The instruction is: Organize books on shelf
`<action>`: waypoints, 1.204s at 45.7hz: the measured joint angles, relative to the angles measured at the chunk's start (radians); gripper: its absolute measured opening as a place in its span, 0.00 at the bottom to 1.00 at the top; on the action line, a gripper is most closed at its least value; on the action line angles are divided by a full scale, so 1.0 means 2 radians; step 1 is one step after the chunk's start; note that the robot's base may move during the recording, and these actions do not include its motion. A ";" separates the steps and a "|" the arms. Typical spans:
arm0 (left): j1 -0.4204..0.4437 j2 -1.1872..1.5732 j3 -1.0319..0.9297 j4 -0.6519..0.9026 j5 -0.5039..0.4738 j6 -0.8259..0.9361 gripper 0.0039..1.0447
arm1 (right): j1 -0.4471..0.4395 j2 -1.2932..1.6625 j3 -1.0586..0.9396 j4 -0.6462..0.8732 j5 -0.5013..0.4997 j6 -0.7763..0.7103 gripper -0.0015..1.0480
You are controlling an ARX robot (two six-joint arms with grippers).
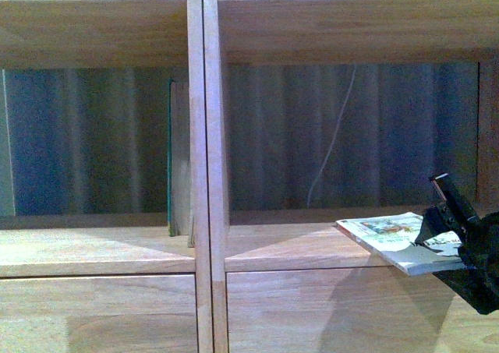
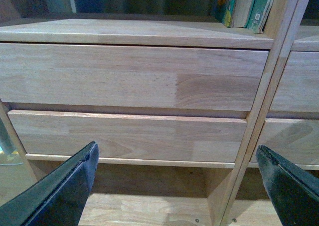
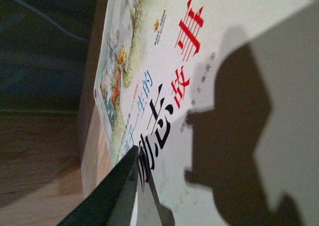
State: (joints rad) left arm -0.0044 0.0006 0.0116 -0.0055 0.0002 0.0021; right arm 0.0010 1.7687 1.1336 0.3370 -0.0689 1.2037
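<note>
Roughly half done, I judge: the slim teal-edged book (image 1: 171,158) stands centre-left against the shelf (image 1: 101,252), while the right tool (image 1: 435,227), clamped on the paperback (image 1: 386,236), holds it flat at lower right, not yet stood up; the left tool (image 2: 175,150) gapes wide, empty.

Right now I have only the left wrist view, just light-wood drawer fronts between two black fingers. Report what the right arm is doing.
Observer: In the front view, the right gripper is shut on the floppy pale-covered paperback.
Operator: Give me the book's attitude.
Observer: It lies nearly flat, its far corner over the board of the tall light-wood shelf, in the right compartment.
Operator: Describe what is behind it.
Observer: A thin white cord hangs down at the back of that compartment.
</note>
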 joint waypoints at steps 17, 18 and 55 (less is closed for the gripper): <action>0.000 0.000 0.000 0.000 0.000 0.000 0.93 | -0.005 -0.015 -0.009 0.014 -0.005 -0.012 0.07; 0.000 0.000 0.000 0.000 0.000 0.000 0.93 | -0.005 -0.017 -0.012 0.015 -0.006 -0.014 0.07; 0.000 0.000 0.000 0.000 0.000 0.000 0.93 | -0.008 -0.261 -0.087 0.053 -0.224 -0.116 0.07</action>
State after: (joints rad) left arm -0.0044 0.0006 0.0116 -0.0055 0.0002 0.0021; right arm -0.0158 1.2465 0.9592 0.4435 -0.5167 0.9718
